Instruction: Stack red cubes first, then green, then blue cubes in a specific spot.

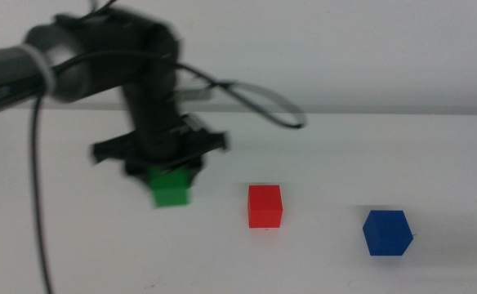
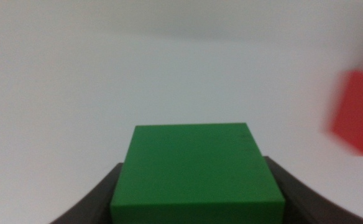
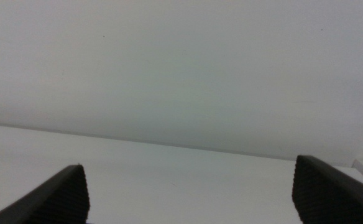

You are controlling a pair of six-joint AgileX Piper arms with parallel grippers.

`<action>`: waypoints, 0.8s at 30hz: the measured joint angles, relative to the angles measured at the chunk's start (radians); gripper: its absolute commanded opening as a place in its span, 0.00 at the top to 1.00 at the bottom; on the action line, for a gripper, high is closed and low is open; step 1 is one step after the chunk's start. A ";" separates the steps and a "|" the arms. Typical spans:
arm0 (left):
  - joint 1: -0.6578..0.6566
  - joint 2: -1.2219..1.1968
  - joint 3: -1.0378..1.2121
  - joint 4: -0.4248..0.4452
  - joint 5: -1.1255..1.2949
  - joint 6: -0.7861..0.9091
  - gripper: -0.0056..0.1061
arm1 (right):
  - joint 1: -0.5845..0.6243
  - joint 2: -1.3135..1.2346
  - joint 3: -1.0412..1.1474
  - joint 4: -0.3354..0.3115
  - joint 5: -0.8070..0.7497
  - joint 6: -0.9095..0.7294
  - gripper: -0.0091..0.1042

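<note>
My left gripper (image 1: 171, 181) comes in from the left and is shut on the green cube (image 1: 171, 188), which hangs just left of the red cube (image 1: 265, 205). The left wrist view shows the green cube (image 2: 197, 165) filling the space between the dark jaws, with the red cube (image 2: 357, 112) blurred off to one side. The red cube rests on the white table near the middle. The blue cube (image 1: 386, 232) sits on the table to the right of it. My right gripper (image 3: 188, 193) is open, out of the middle view, with only bare table between its jaws.
The white tabletop (image 1: 100, 261) runs back to a pale wall. A black cable (image 1: 255, 94) loops off the left arm above the table.
</note>
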 measured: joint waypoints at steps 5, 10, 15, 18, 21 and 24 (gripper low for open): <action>-0.138 0.072 -0.170 0.021 0.000 -0.077 0.97 | 0.000 0.000 0.000 0.000 0.000 0.000 0.15; -0.253 0.138 -0.278 0.074 0.004 -0.153 0.97 | 0.000 0.000 0.000 0.000 0.000 0.000 0.15; -0.291 0.181 -0.362 0.072 0.006 -0.175 0.97 | 0.000 0.000 0.000 0.000 0.000 0.000 0.15; -0.293 0.193 -0.370 0.065 0.006 -0.186 0.96 | 0.000 0.000 0.000 0.000 0.000 0.000 0.15; -0.293 0.215 -0.375 0.065 0.008 -0.188 0.96 | 0.000 0.000 0.000 0.000 0.000 0.000 0.15; -0.280 0.248 -0.375 0.044 0.008 -0.185 0.96 | 0.000 0.000 0.000 0.000 0.000 0.000 0.15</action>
